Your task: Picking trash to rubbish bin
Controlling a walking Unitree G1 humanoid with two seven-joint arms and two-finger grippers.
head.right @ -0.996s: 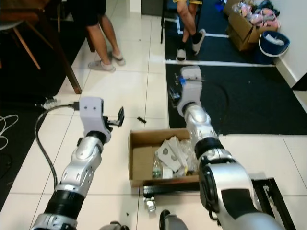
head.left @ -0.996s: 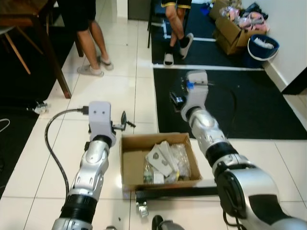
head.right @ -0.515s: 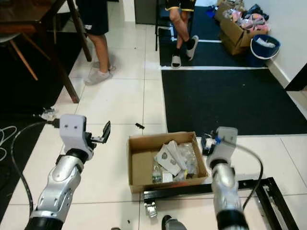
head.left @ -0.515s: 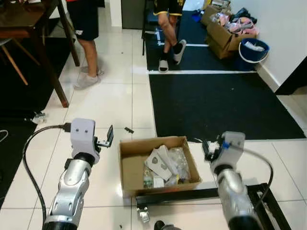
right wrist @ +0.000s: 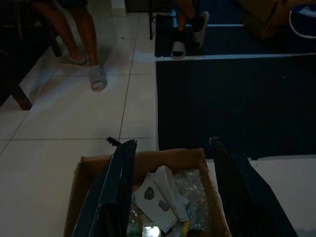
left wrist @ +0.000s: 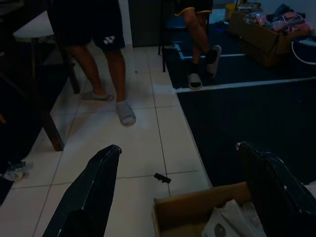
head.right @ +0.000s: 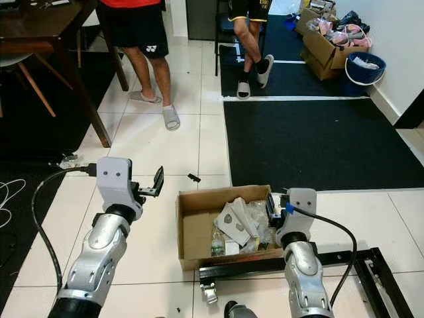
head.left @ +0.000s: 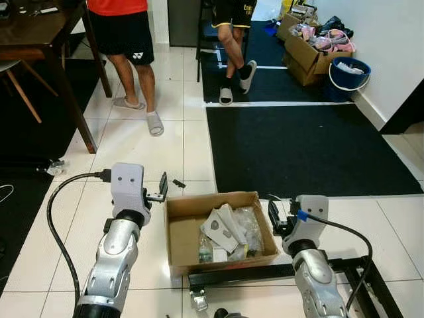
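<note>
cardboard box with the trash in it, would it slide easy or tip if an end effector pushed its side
The cardboard box sits flat and low on smooth glossy tile, so it would probably slide rather than tip. Its load looks like white card packaging, a clear bottle and plastic wrap, likely light. The open top leaves the thin walls unbraced, so a push high up may flex a wall first.

This is a lived-in home, a tiled living or dining area: glossy white floor tiles (head.left: 169, 136), a big black mat (head.left: 301, 146) laid over them, and a dark wooden desk (head.left: 33, 26) with a slanted-leg chair (head.left: 16, 73) tucked under it at the side. Two people stand about in shorts and house slippers, one (head.left: 132, 59) near the desk and one (head.left: 235, 40) further back. Along the white wall sit open cardboard boxes (head.left: 308, 50) stuffed with odds and ends and a blue bucket (head.left: 348, 73), and an open box of rubbish (head.left: 218, 228) lies on the floor in the foreground.
</note>
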